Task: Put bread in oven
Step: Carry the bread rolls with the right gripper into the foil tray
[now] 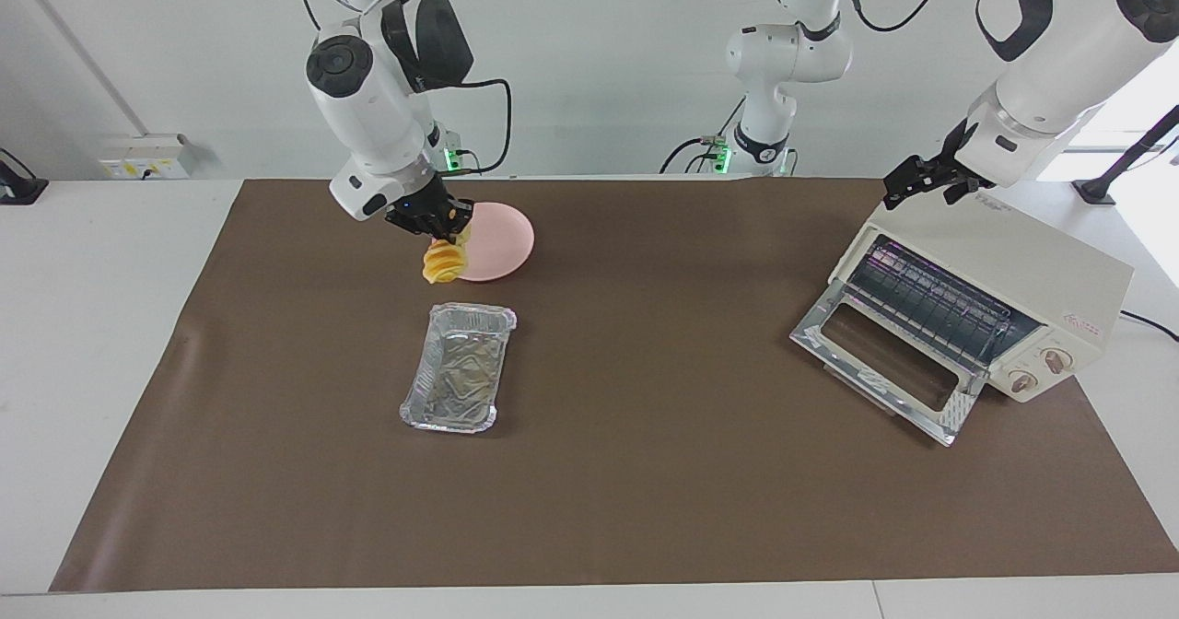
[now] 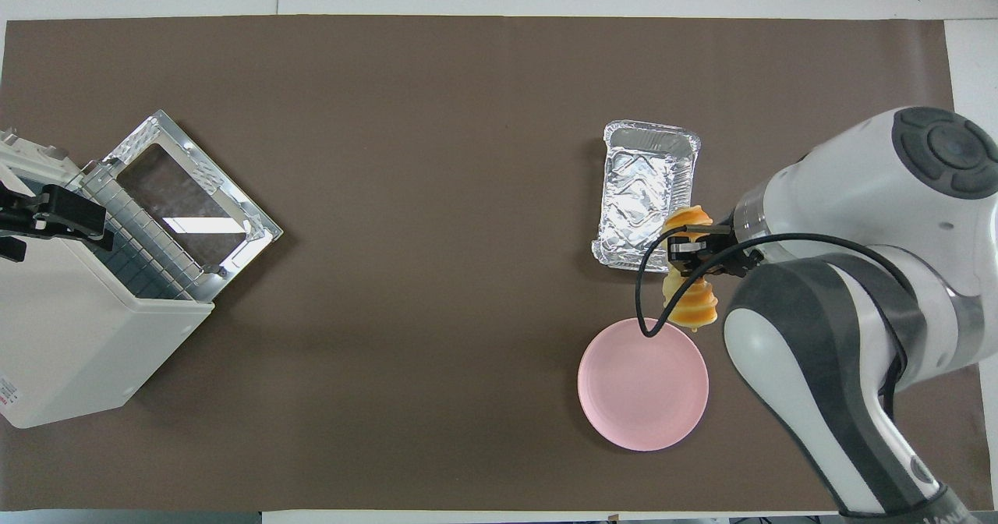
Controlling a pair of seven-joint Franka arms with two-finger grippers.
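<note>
Bread [image 1: 443, 262] lifted, pinched in right pincer [image 1: 449, 229] over plate [image 1: 502, 237] edge; oven [image 1: 967, 315] door open, insertion outstanding; left pincer [image 1: 907, 186] waits above oven, spread wide.

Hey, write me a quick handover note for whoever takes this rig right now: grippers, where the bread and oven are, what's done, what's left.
Right gripper: shut on the bread, held in the air between the pink plate and the foil tray.
Left gripper: waits over the top of the oven.
Oven: at the left arm's end of the table, door dropped open, rack bare.
Done: bread picked up, oven door open.
Left: get the bread onto the oven rack, perhaps by way of the foil tray.
</note>
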